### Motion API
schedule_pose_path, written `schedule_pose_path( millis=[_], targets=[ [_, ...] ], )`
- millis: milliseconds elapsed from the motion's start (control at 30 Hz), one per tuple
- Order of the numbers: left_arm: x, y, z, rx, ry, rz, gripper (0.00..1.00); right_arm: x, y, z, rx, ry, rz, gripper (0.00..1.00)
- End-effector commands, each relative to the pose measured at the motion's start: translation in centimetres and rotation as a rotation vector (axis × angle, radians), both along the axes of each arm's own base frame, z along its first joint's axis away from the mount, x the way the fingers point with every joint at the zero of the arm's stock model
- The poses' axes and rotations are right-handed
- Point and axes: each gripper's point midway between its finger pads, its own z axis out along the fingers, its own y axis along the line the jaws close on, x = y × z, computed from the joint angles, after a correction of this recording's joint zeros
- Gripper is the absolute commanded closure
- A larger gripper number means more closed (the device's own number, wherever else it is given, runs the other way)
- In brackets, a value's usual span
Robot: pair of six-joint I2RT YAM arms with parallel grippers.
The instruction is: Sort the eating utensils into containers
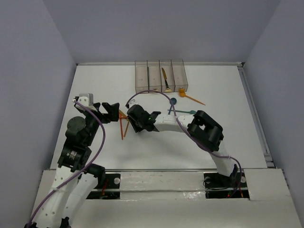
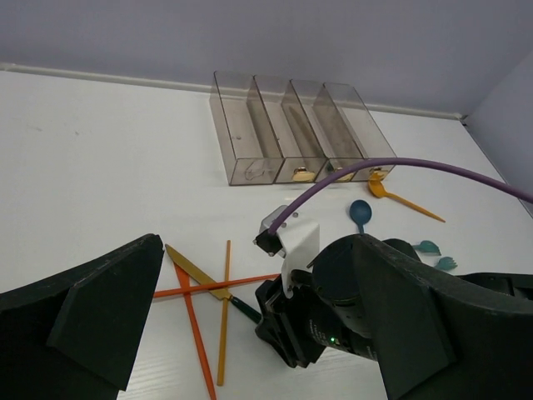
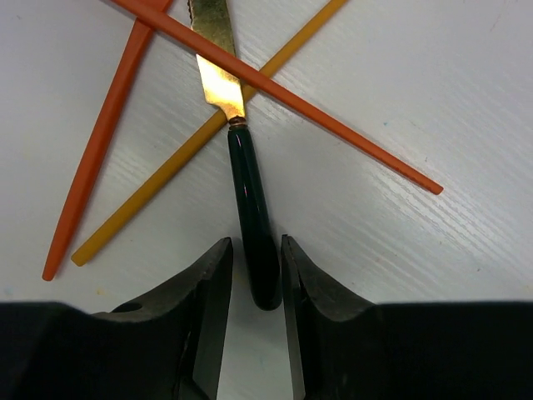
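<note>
Black jaws spread wide on nothing, the left gripper [image 1: 115, 112] hangs just left of the crossed orange-red sticks [image 3: 283, 92], with bare table [image 1: 213, 128] beyond. The right wrist view shows the dark green knife [image 3: 250, 200] lying flat between the narrowed jaws of the right gripper [image 3: 254, 246]; whether they touch it I cannot tell. The containers [image 1: 141, 80] stand far, with the blue spoon [image 1: 172, 101] and orange spoon [image 1: 190, 96] just near-right of them

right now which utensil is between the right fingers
The knife with the dark green handle and gold blade; the orange sticks lie clear of the right fingers.
</note>
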Motion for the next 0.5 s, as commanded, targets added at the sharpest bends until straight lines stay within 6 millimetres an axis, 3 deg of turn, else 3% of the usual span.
schedule_pose_path(
  millis=[0, 67, 133, 267, 400, 467],
  targets=[
    [0.0, 0.1, 2.2, -0.025, -0.054, -0.001, 0.01, -0.8, -1.2, -1.3, -0.069, 0.006, -0.020, 0.64],
    [0.0, 0.1, 2.2, -0.025, -0.054, -0.001, 0.01, -0.8, -1.7, -1.6, -0.087, 0.005, -0.032, 0.65],
    [0.0, 0.0, 2.1, -0.025, -0.053, -0.004, 0.01, -0.8, -2.0, -2.0, -0.103, 0.008, -0.040, 0.78],
    [0.0, 0.0, 2.1, -0.025, -0.054, -0.004, 0.01, -1.0, -2.2, -2.1, -0.103, 0.014, -0.047, 0.89],
    [0.1, -0.1, 2.0, -0.024, -0.051, -0.007, 0.01, -1.1, -1.8, 0.0, -0.052, 0.003, -0.035, 0.99],
    [0.2, 0.1, 2.0, -0.023, -0.050, 0.001, 0.01, -1.3, -1.6, 0.9, -0.029, 0.004, -0.033, 1.00]
  ],
)
